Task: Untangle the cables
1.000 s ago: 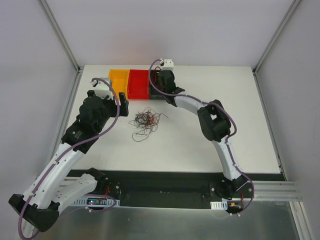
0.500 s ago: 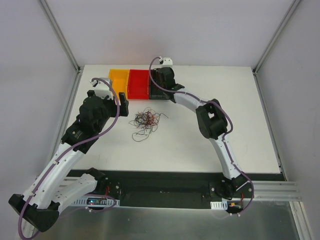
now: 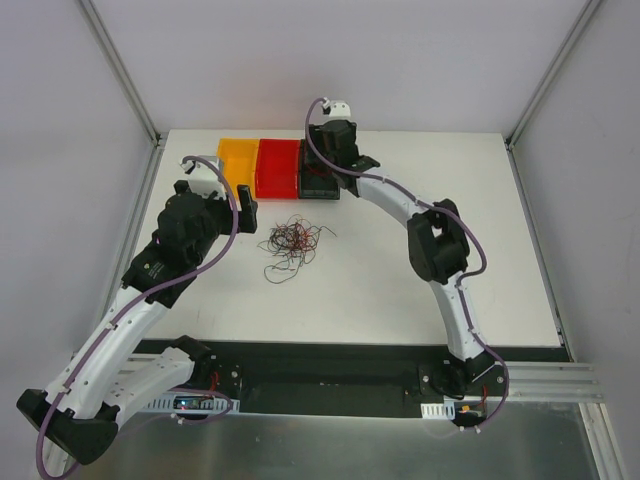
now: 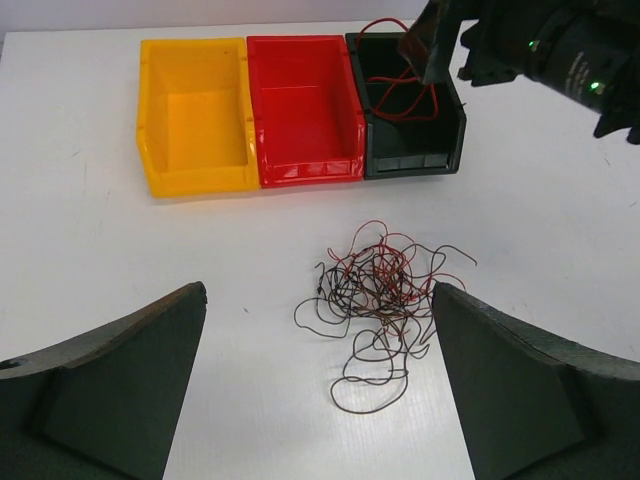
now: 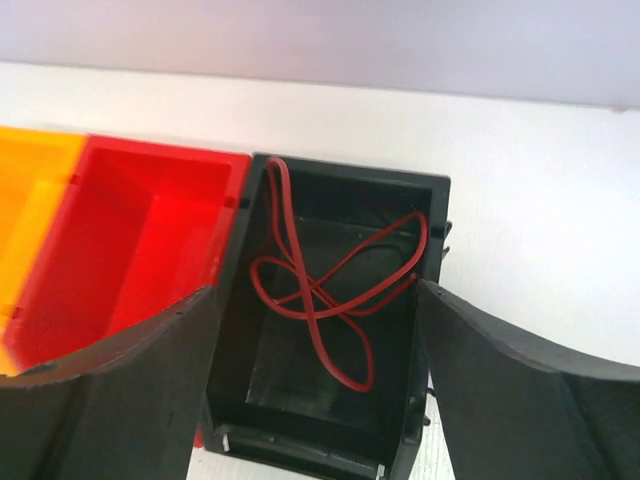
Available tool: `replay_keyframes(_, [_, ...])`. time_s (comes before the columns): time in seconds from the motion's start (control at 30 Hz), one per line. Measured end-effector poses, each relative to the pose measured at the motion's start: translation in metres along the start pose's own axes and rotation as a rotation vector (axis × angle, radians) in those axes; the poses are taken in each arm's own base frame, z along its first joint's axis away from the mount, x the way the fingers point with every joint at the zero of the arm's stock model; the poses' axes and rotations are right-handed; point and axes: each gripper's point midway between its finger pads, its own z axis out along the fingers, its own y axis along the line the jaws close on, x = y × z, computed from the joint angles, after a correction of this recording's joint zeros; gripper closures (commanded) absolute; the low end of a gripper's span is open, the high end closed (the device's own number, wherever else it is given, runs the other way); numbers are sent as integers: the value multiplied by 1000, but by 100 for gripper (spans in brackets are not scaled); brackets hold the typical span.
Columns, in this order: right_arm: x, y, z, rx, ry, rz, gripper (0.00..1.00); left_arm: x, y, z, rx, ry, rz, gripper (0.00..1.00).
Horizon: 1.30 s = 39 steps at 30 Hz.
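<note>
My right gripper (image 5: pixel 316 288) hangs over the black bin (image 5: pixel 350 175) with its fingers spread apart and nothing between them. Below it, one dark red cable (image 5: pixel 308 292) lies loose in that bin in crossed loops, one end running up to the far left corner of the rim. The red bin (image 5: pixel 140 240) touches the black one, and the yellow bin (image 4: pixel 195 125) is next in the row. My left gripper (image 4: pixel 318 290) is wide open too, gripping nothing, above the white table (image 4: pixel 560 250). The tangle of cables (image 4: pixel 375 285), red, brown and black, lies between its fingers in the wrist view, just in front of the bins.
</note>
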Motion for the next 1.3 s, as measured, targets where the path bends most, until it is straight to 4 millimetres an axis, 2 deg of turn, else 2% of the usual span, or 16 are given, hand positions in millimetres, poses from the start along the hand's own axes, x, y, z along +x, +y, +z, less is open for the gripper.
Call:
replay_keyframes(0.17, [-45,7,-25,-34,-62,30,7,0,0,0,1,-1,0,5])
replay_keyframes(0.27, [-56,9,-32,-54,-74,44,9,-1,0,-1,1,-3,-1,5])
replay_keyframes(0.37, [-54,9,-32,-65,-57,62,18,-1,0,-1,3,-5,-3,5])
replay_keyframes(0.43, [-49,6,-29,-66,-42,73,31,-1,0,-2,3,-6,-3,5])
replay_keyframes(0.57, [-53,5,-6,-80,-55,106,47,-1,-2,-2,13,-5,-5,5])
replay_keyframes(0.67, [-48,4,14,-93,-57,124,51,-1,-3,-2,19,-4,-5,5])
replay_keyframes(0.77, [-27,0,31,-94,-28,133,52,-1,-3,-2,19,-4,-5,5])
replay_keyframes(0.87, [-4,-2,42,-89,10,133,86,-1,-3,-2,19,-3,-5,5])
replay_keyframes(0.93, [8,-2,46,-92,31,136,99,-1,-3,-2,19,-3,-5,5])
replay_keyframes(1.2, [21,1,48,-95,58,171,98,2,-4,1,18,8,-3,5])
replay_keyframes(1.23, [25,1,48,-96,65,171,90,2,-4,2,17,10,-2,5])
replay_keyframes(1.3, [32,-1,47,-91,81,170,63,4,-4,3,16,17,-1,5])
